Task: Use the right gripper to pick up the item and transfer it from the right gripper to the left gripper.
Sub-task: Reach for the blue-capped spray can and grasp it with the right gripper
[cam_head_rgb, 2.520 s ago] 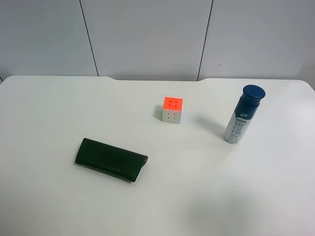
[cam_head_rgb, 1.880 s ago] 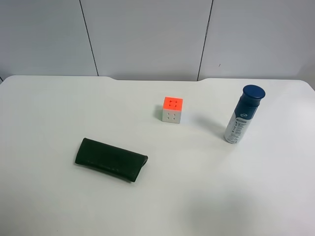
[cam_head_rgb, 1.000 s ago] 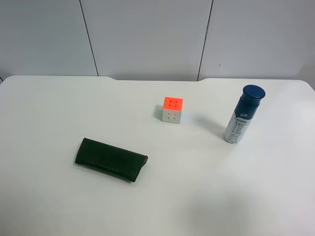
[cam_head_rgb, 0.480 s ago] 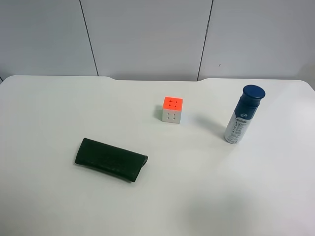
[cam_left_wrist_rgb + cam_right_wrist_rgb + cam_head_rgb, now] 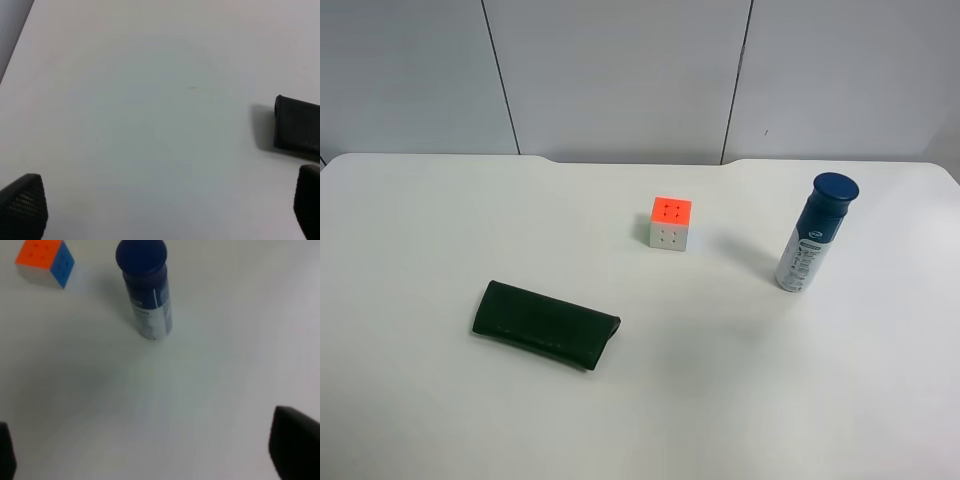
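Hovers with right gripper (image 5: 149,452) spread wide and empty above the white table (image 5: 420,220), facing the upright blue-capped bottle (image 5: 147,300) near the puzzle cube (image 5: 42,262), with left gripper (image 5: 165,205) likewise wide open and bare by the dark case (image 5: 297,125), presumably awaiting handover.

Cube (image 5: 670,222) between case (image 5: 545,324) and bottle (image 5: 815,232) (all apart)

table (image 5: 420,420) white | bottle (image 5: 815,232) upright | puzzle cube (image 5: 670,223) | dark case (image 5: 545,324) flat | all well apart
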Tool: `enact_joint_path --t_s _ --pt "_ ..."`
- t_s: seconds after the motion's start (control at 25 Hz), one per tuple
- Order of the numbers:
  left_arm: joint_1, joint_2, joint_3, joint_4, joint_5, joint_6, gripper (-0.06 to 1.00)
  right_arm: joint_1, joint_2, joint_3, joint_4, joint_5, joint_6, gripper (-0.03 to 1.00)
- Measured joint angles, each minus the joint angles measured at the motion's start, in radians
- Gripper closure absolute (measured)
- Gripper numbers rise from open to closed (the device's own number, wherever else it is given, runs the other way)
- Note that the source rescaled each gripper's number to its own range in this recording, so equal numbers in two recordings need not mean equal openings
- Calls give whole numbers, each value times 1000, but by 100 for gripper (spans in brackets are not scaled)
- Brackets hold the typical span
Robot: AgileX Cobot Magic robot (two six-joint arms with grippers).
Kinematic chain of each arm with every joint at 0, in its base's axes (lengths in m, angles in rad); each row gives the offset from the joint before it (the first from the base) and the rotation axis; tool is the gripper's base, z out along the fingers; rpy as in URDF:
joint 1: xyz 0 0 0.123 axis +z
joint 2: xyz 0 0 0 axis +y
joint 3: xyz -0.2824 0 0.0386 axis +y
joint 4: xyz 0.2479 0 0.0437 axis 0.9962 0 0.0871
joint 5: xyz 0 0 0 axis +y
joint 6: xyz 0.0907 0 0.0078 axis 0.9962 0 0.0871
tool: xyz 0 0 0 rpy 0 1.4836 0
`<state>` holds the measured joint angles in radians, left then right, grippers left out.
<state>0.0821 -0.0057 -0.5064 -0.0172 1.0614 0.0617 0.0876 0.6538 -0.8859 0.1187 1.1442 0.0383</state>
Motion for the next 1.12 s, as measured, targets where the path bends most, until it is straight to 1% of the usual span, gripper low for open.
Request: enact_joint_path --t_s 0.16,0.24,0.52,0.68,0.76,0.96,1.12 --pt "0 0 0 0 0 0 -6 0 231 -113 0 36 -38 -3" --pt "0 0 0 0 0 0 -6 1 338 -156 0 42 -38 -3" --pt "0 0 0 0 0 0 -6 62 621 -298 -5 67 -46 -3" --pt "0 0 0 0 0 0 -6 71 727 -383 -7 68 -33 -3" --pt "0 0 0 0 0 0 -6 71 765 -413 -26 68 -26 -3" --pt "0 0 0 1 0 0 -6 71 850 -425 -91 70 -3 -3" --pt "0 0 0 1 0 0 -6 71 913 -425 -101 70 -3 -3"
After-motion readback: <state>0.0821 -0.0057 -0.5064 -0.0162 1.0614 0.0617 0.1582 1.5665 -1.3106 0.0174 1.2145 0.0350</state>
